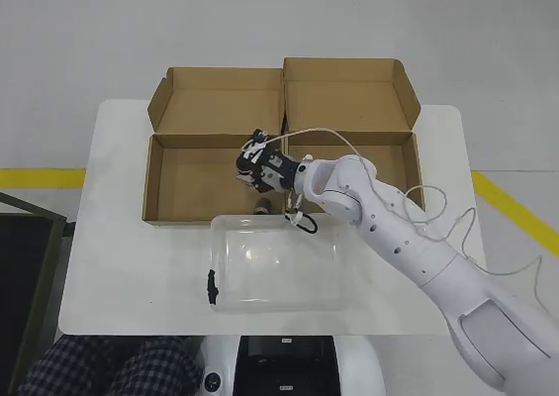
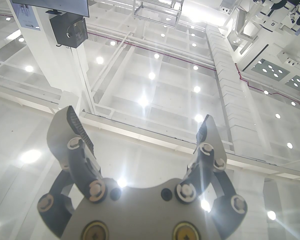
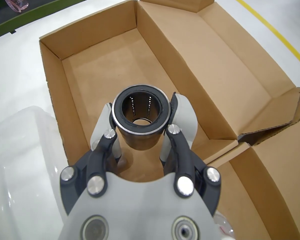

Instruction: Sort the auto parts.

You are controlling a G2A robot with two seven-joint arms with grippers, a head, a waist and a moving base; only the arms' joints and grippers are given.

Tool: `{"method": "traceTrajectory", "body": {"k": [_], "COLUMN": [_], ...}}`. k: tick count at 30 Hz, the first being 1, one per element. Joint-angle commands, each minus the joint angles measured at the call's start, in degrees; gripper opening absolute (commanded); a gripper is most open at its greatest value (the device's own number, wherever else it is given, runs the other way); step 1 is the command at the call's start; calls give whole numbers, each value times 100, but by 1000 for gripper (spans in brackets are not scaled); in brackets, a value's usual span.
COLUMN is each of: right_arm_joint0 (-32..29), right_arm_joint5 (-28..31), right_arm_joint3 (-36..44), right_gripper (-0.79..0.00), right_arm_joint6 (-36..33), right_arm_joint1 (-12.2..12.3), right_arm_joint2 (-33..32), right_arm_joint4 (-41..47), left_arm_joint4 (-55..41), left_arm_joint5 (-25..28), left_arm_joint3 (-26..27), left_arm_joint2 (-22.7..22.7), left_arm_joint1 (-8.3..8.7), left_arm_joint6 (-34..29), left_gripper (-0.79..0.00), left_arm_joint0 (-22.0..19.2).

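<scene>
Right wrist view is showing the right gripper [image 3: 142, 106] clamping the round bearing [image 3: 140, 138] by its sides over the cardboard box [image 3: 90, 81], close to the wall beside the neighbouring box [image 3: 265, 176], so I'd say it is risking slipping and dropping into the wrong one.

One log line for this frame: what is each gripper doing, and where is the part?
right gripper: shut on bearing | bearing: held over open cardboard box, not released | left gripper: open, empty, aimed at ceiling
</scene>
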State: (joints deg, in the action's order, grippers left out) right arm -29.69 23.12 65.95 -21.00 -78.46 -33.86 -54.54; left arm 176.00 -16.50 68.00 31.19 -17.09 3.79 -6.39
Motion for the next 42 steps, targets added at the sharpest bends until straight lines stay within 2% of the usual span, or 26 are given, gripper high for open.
{"method": "traceTrajectory", "body": {"k": [1,8,12,17,22,28,30,31,32,37,42], "right_arm_joint0": [46,174,214,227,199,144,139,136,130,87,-88], "right_arm_joint5": [2,18,30,66,145,206,233,228,230,270,377], "right_arm_joint3": [-166,-613,-784,-922,-981,-1081,-1105,-1102,-1096,-854,-148], "right_gripper": [-785,-785,-717,-668,-511,-483,-409,-28,0,0,0], "right_arm_joint6": [35,123,120,75,-15,-24,-23,8,25,133,179], "right_arm_joint1": [-64,-276,-368,-446,-493,-544,-559,-562,-562,-509,-337], "right_arm_joint2": [46,176,211,221,210,183,158,131,105,-114,-549], "right_arm_joint4": [30,28,2,-67,-146,-228,-236,-239,-250,-352,-479], "left_arm_joint4": [0,0,0,0,0,0,0,0,0,0,0], "left_arm_joint5": [0,0,0,0,0,0,0,0,0,0,0], "left_arm_joint3": [0,0,0,0,0,0,0,0,0,0,0], "left_arm_joint2": [0,0,0,0,0,0,0,0,0,0,0], "left_arm_joint1": [0,0,0,0,0,0,0,0,0,0,0], "left_arm_joint6": [0,0,0,0,0,0,0,0,0,0,0], "left_gripper": [0,0,0,0,0,0,0,0,0,0,0], "left_arm_joint0": [0,0,0,0,0,0,0,0,0,0,0]}}
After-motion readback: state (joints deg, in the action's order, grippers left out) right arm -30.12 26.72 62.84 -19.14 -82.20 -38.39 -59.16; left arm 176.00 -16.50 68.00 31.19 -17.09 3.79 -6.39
